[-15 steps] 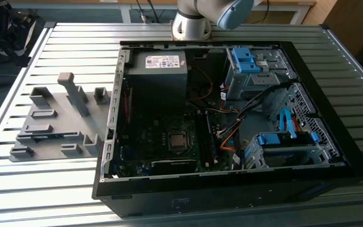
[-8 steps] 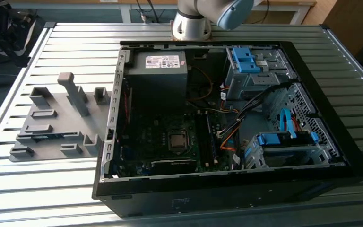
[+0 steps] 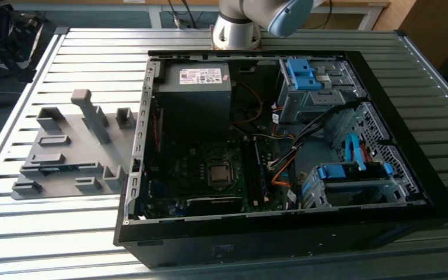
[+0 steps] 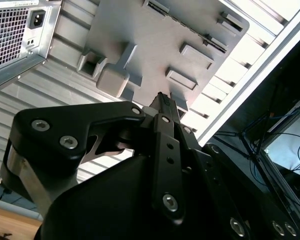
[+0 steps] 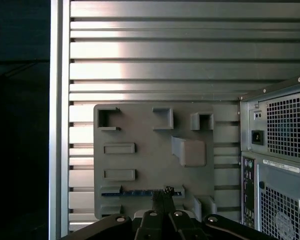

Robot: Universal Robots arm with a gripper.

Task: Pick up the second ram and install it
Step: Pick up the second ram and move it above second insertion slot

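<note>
Ribbed metal table [image 3: 91, 52], slats running across, daylight glare on them. Open computer case [image 3: 410, 192] lies on its side on the table, with the green motherboard [image 3: 208, 169] exposed in its floor and the grey power supply [image 3: 196, 79] at the far end, close to the arm [image 3: 235, 29] base. Grey holder tray [image 3: 68, 151] sits flat on the table just beside the case, on the exterior view's left, with upright posts and small pockets moulded into it. Second ram [image 5: 140, 192] is in the tray: in the first wrist view it shows as a thin blue-green strip seated on edge in a long slot, with short grey blocks at either end. Gripper [image 5: 163, 192] looks down on the tray from above, its tips lined up over that strip (contact cannot be judged from this angle, though the tray looks well below). Fingers [image 5: 157, 200] are pressed together, only a hairline seam between them and nothing held. In the second wrist view the gripper [image 4: 162, 97] shows the same narrow, clenched profile, pointing at the tray, with the vented rear of the case off to one side.
</note>
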